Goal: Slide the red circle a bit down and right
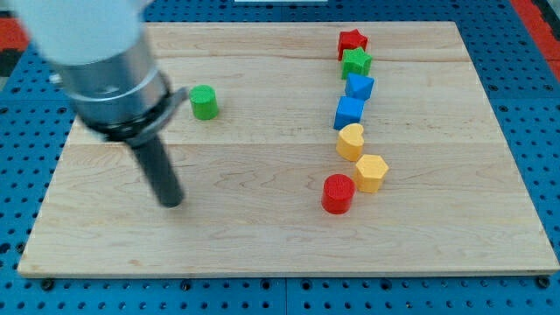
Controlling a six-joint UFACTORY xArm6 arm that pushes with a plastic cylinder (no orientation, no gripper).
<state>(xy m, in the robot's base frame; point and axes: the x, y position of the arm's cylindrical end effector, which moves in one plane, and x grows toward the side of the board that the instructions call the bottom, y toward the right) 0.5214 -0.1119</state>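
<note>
The red circle (338,193) stands on the wooden board (262,236), right of centre and low in the view. It touches or nearly touches the yellow hexagon (371,172) at its upper right. My tip (172,203) rests on the board far to the left of the red circle, at about the same height in the view. The rod rises from it to the large grey arm body at the view's top left.
A column of blocks runs up from the yellow hexagon: a yellow heart (350,141), a blue cube (348,112), a blue block (359,87), a green star (356,62), a red star (352,42). A green circle (203,101) stands near the arm.
</note>
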